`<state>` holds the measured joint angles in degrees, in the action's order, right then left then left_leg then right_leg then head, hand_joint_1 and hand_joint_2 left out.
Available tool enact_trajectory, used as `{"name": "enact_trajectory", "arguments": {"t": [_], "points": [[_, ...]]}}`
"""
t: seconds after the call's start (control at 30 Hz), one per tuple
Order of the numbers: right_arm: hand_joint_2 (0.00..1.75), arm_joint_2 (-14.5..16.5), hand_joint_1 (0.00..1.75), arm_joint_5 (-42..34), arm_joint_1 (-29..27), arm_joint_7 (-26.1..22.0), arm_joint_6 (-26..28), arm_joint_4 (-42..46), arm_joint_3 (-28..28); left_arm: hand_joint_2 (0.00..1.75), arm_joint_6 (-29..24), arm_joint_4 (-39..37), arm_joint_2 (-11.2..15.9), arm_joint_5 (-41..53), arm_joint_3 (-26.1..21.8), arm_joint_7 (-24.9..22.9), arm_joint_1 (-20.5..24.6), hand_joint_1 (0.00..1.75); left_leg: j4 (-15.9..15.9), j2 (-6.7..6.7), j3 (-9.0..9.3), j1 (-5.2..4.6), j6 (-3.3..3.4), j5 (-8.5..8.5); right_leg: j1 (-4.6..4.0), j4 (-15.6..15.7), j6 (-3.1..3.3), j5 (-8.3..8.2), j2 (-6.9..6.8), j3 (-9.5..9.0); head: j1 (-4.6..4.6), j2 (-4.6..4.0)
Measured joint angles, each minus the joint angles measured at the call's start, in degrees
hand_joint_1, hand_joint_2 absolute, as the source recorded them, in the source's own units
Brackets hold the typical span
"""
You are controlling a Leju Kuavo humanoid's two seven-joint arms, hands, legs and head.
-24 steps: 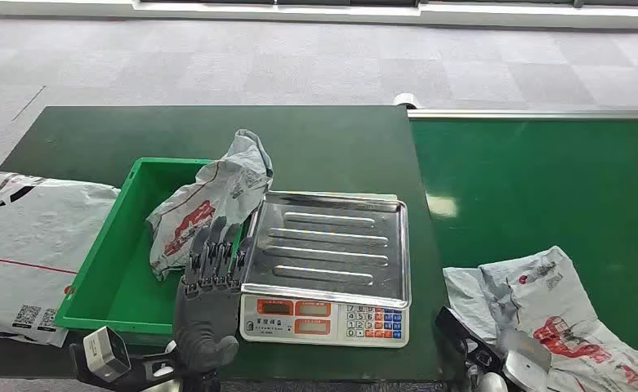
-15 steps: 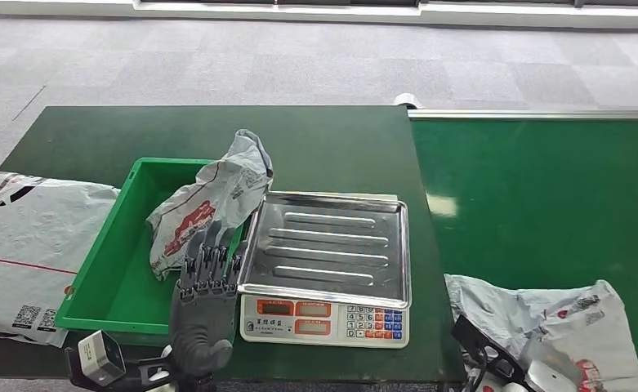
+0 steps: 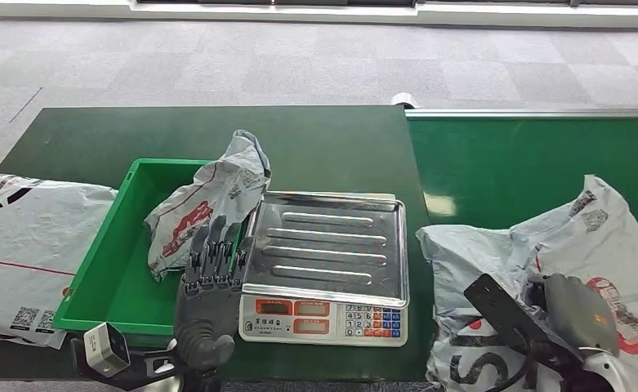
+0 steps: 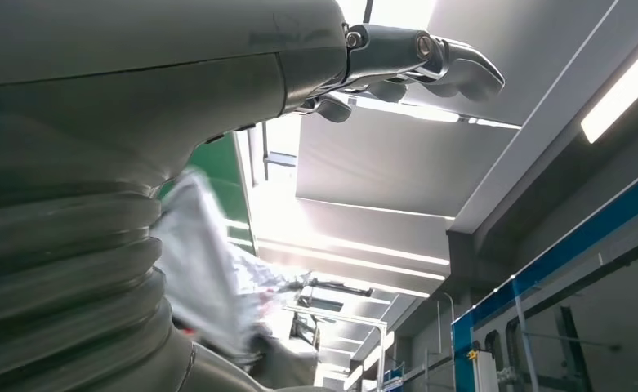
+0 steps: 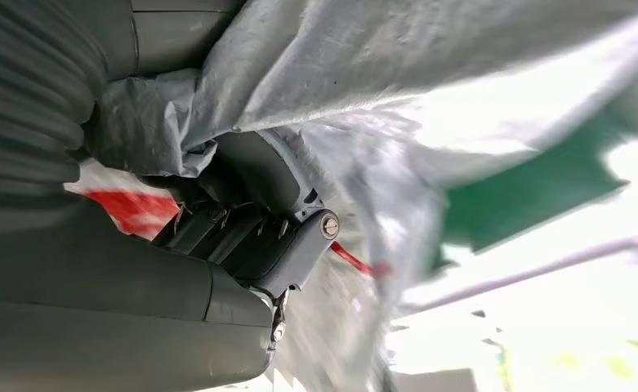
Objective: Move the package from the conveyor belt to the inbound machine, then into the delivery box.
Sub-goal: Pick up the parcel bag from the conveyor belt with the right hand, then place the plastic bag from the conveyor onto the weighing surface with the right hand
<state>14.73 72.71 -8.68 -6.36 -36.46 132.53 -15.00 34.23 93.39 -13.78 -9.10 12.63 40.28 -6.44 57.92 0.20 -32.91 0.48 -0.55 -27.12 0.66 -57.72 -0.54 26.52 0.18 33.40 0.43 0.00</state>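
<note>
Over conveyor belt point(image 3: 495, 163): right hand point(image 3: 573, 314) grips package point(image 3: 544, 253); left hand point(image 3: 209, 286) open.

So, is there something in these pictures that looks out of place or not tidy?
Yes. The grey package does not lie flat in the green box: it leans over the box's wall, its top sticking up beside the scale. More grey bags lie loose outside the box. The right hand grips another crumpled package.
</note>
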Motion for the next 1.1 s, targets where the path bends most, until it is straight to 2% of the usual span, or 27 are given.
{"name": "enact_trajectory", "arguments": {"t": [0.07,0.1,0.23,0.33,0.43,0.5,0.6,0.7,0.73,0.8,0.87,0.9,0.97,1.03,1.1], "points": [[1.75,1.06,1.75,-7.96,2.35,-8.45,0.00,2.86,-2.15,1.75,0.04,-0.45,-0.10,0.14,-0.01,-0.01,0.55,0.00,0.00,0.13,0.07,0.00,-0.01,0.00,-0.03,0.00,0.01,-0.01,0.12,0.02,0.01,0.00],[1.75,1.40,1.75,-10.08,3.35,-10.60,0.00,3.92,-3.08,1.75,0.04,-0.66,-0.11,0.20,-0.02,-0.01,0.76,0.00,0.00,0.17,0.12,0.00,0.00,-0.01,-0.04,0.00,0.01,-0.01,0.14,0.00,0.01,0.00],[1.75,1.81,1.75,-13.08,4.95,-14.18,0.00,5.83,-5.34,1.75,-0.12,-1.32,-0.14,0.22,-0.02,0.01,1.28,0.00,0.00,0.29,0.15,0.00,0.01,-0.04,0.02,0.00,0.01,-0.02,0.25,-0.05,0.02,0.00],[1.75,1.82,1.75,-15.58,7.17,-19.46,0.00,5.63,-5.93,1.75,-0.95,-1.55,-0.13,0.01,-0.02,0.01,2.06,0.00,0.00,0.52,0.18,0.00,0.02,-0.06,0.02,0.00,0.01,-0.06,0.47,-0.04,0.02,0.00],[1.75,1.85,1.75,-11.85,10.91,-22.12,0.00,2.71,-5.61,1.75,-1.40,-1.68,-0.12,-0.07,-0.02,0.01,2.60,0.00,-0.01,0.64,0.23,0.00,0.02,-0.07,0.01,0.00,0.02,-0.11,0.62,-0.08,0.02,0.00],[1.75,1.89,1.75,-6.57,13.59,-21.08,0.00,-0.72,-4.83,1.75,-1.36,-1.77,-0.12,-0.06,-0.02,0.01,2.73,0.00,-0.01,0.69,0.23,0.00,0.02,-0.05,0.01,0.00,0.02,-0.17,0.68,-0.10,0.02,0.00],[1.75,2.07,1.75,3.03,19.18,-16.55,0.00,-7.65,-2.20,1.75,-1.32,-2.08,-0.11,-0.84,-0.02,0.01,3.34,0.00,-0.01,0.76,0.23,0.00,-0.03,0.05,0.00,-0.01,0.05,-0.31,0.78,-0.05,0.01,0.00],[1.75,1.81,1.75,12.56,27.09,-8.80,0.00,-17.95,2.05,1.75,-1.28,-3.13,-0.09,-2.26,0.07,-0.02,5.41,0.00,-0.02,0.84,0.19,0.00,-0.07,0.22,-0.02,-0.04,0.05,-0.46,0.88,-0.01,-0.01,0.00],[1.75,0.91,1.75,14.65,30.15,-3.49,0.00,-22.18,4.15,1.75,-1.28,-3.63,-0.09,-2.63,0.15,-0.04,6.26,0.00,-0.02,0.82,0.13,0.00,-0.07,0.29,-0.01,-0.05,0.05,-0.54,0.87,0.02,0.00,0.00],[1.75,-2.21,1.75,16.40,36.64,10.89,0.00,-30.92,10.57,1.75,-1.51,-4.65,-0.08,-3.16,0.40,-0.06,7.68,0.00,-0.02,0.79,-0.02,0.00,-0.03,0.47,0.02,-0.09,0.04,-0.69,0.83,0.16,0.02,0.00],[1.75,-5.44,1.75,16.97,43.14,25.14,0.00,-40.09,20.17,1.75,-2.00,-5.55,-0.09,-3.33,0.84,-0.07,8.69,0.00,-0.02,0.83,-0.10,-0.01,-0.04,0.60,0.02,-0.10,0.11,-0.82,0.84,0.35,0.02,0.00],[1.75,-6.65,1.75,17.18,45.76,29.88,0.00,-44.22,25.03,1.75,-2.17,-5.93,-0.09,-3.21,1.06,-0.07,9.09,0.00,-0.02,0.83,-0.10,-0.01,-0.07,0.63,0.00,-0.10,0.14,-0.87,0.85,0.41,0.02,0.00],[1.75,-7.99,1.75,17.39,49.22,34.30,0.00,-50.95,32.56,1.75,-2.26,-6.60,-0.09,-3.06,1.40,-0.10,9.70,0.00,-0.01,0.67,-0.12,-0.01,-0.12,0.67,-0.06,-0.10,0.17,-0.89,0.73,0.40,-0.01,0.00],[1.75,-8.38,1.75,17.47,51.48,34.58,0.00,-56.61,36.63,1.75,-2.64,-7.05,-0.09,-3.58,1.67,-0.13,10.12,0.00,-0.01,0.35,-0.21,0.01,-0.18,0.73,-0.09,-0.11,0.19,-0.85,0.42,0.39,-0.01,0.00],[1.75,-8.39,1.75,17.55,53.49,32.93,0.00,-61.94,38.40,1.75,-3.19,-7.39,-0.05,-4.13,2.21,-0.13,10.48,0.00,-0.02,0.09,-0.32,0.03,-0.22,0.77,-0.11,-0.11,0.22,-0.82,0.16,0.39,0.00,0.00]]}}
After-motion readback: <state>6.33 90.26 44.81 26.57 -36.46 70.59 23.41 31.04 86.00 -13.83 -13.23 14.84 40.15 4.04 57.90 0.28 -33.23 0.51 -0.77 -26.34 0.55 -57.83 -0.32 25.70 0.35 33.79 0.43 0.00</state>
